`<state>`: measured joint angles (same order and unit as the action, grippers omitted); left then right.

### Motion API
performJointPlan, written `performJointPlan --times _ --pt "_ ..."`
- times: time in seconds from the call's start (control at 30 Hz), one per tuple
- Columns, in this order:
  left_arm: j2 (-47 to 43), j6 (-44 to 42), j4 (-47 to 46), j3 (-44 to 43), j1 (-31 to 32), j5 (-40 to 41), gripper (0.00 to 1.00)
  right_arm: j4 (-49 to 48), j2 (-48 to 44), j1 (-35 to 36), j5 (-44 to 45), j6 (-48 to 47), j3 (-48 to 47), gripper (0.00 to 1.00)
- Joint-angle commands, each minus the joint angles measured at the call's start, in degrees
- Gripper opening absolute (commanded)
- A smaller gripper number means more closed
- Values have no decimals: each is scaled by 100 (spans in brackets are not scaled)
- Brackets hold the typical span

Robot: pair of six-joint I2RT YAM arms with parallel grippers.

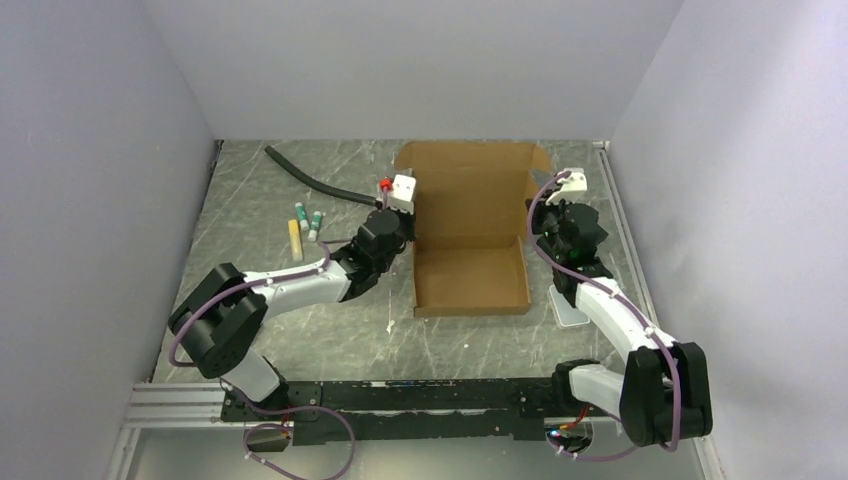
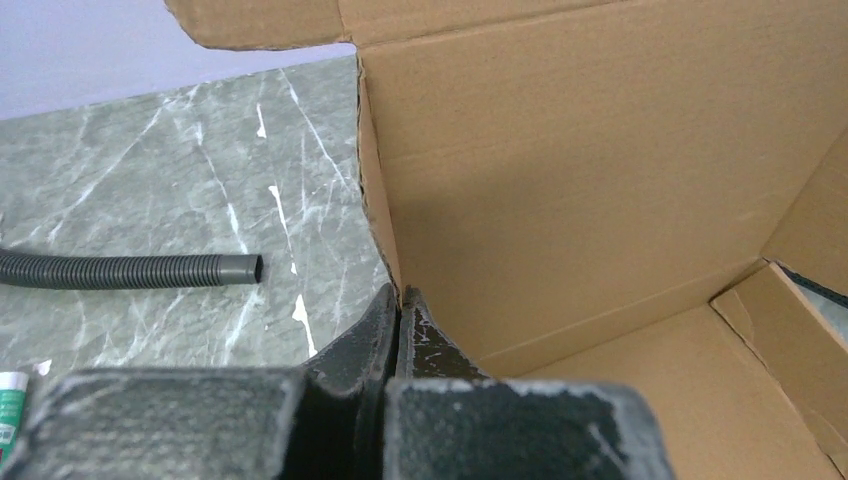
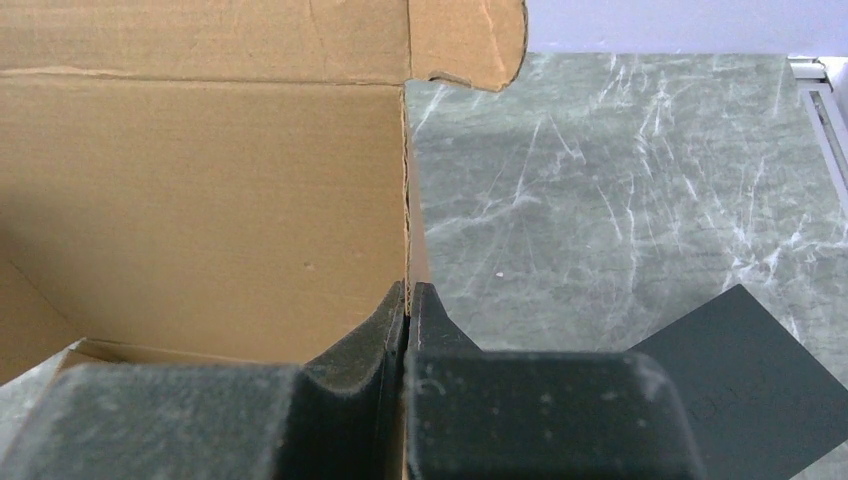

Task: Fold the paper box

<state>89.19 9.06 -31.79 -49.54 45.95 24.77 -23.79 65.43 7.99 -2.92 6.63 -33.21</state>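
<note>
The brown cardboard paper box (image 1: 470, 260) sits mid-table with its base flat, low side walls raised and its big lid panel (image 1: 470, 190) standing upright at the back. My left gripper (image 1: 408, 215) is shut on the left edge of the box's wall; in the left wrist view the fingertips (image 2: 400, 300) pinch the cardboard edge (image 2: 372, 180). My right gripper (image 1: 540, 215) is shut on the right edge; in the right wrist view the fingertips (image 3: 408, 295) clamp the corrugated edge (image 3: 406, 190).
A black corrugated hose (image 1: 315, 180) lies at the back left, its open end (image 2: 235, 268) near the left gripper. Small tubes and a yellow stick (image 1: 303, 228) lie left. A black flat pad (image 3: 745, 385) and a translucent lid (image 1: 570, 308) lie right of the box.
</note>
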Motion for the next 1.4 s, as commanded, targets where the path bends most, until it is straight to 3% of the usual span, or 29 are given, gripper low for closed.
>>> performJointPlan --times 0.0,0.13,0.43,0.6,0.8,1.17,1.37 --pt "156 -275 -649 -44 240 648 0 -590 -271 129 -101 260 -36 0" --pt "471 -782 -1115 -325 241 836 0 -994 19 176 107 170 -376 0" --pt "1683 -2646 -3070 -850 232 976 0 -3088 976 171 608 -241 -178 0" --pt "1880 -2515 -3398 -716 239 884 0 -3504 1189 177 554 -132 214 0" --pt "1795 -2057 -3581 -329 294 915 0 -3302 1116 170 454 28 508 0" --pt "1631 -2236 -3957 120 601 1094 0 -2313 426 173 318 248 755 0" --pt "1573 -2295 -4073 301 745 1236 0 -1646 208 205 118 498 540 7"
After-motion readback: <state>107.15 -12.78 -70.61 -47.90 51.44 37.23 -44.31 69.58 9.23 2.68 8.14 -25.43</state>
